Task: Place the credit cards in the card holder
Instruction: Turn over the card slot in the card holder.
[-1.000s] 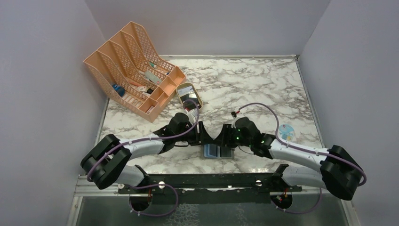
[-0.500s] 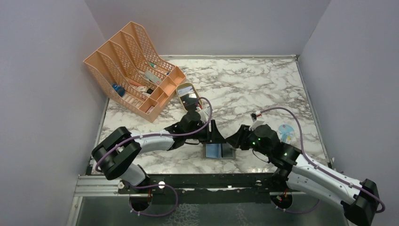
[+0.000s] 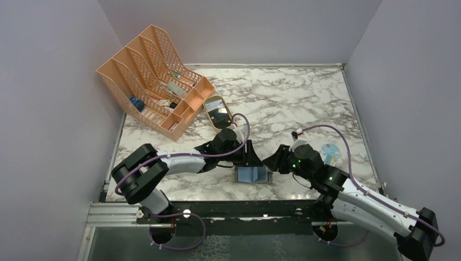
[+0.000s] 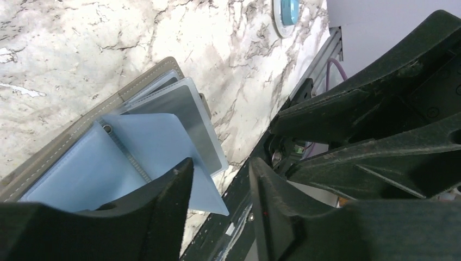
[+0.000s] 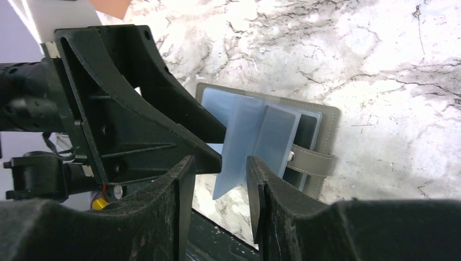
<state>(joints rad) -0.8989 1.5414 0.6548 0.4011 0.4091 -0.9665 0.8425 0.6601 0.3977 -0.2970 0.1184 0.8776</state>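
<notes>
At the overhead frame's lower centre, the holder (image 3: pixel 253 175) lies open on the table (image 3: pixel 304 98), a grey card (image 4: pixel 190 117) in one pocket. My left gripper (image 4: pixel 220 163) and right gripper (image 5: pixel 220 159) hover over it, jaws narrowly parted.

soft even light — wrist views blur up close

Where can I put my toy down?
The far right is bare, from the tray across to the blue disc. The rack fills the far left. Around the wallet it is crowded: the left end effector and right end effector meet there.
</notes>
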